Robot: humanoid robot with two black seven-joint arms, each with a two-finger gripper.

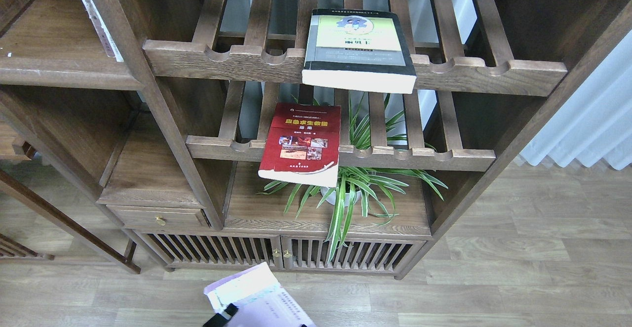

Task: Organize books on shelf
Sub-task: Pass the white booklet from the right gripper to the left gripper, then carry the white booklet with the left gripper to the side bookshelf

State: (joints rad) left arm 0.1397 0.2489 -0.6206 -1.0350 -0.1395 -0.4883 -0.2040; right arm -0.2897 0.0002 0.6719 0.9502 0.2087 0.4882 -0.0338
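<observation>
Apparently one end effector (pixel 220 316) is seen only as a small dark tip at the near edge, touching the white-and-lavender book (pixel 256 295); it is closed on the book, though which arm it belongs to cannot be told. That book is held low above the floor (pixel 493 267), near the bookcase's foot. The step in hand is judged to be carrying this book toward the shelf (pixel 54 67), the solid dark board at far left. A lift up and to the left would be called for, clear of the upright post.

Further out, the red book (pixel 301 144) with small photos is laid on the lower slatted rack (pixel 345 156), overhanging its front rail above a potted plant (pixel 345 188). The thick yellow-green book (pixel 358 50) is laid flat on the upper slatted rack (pixel 355 67), also overhanging.
</observation>
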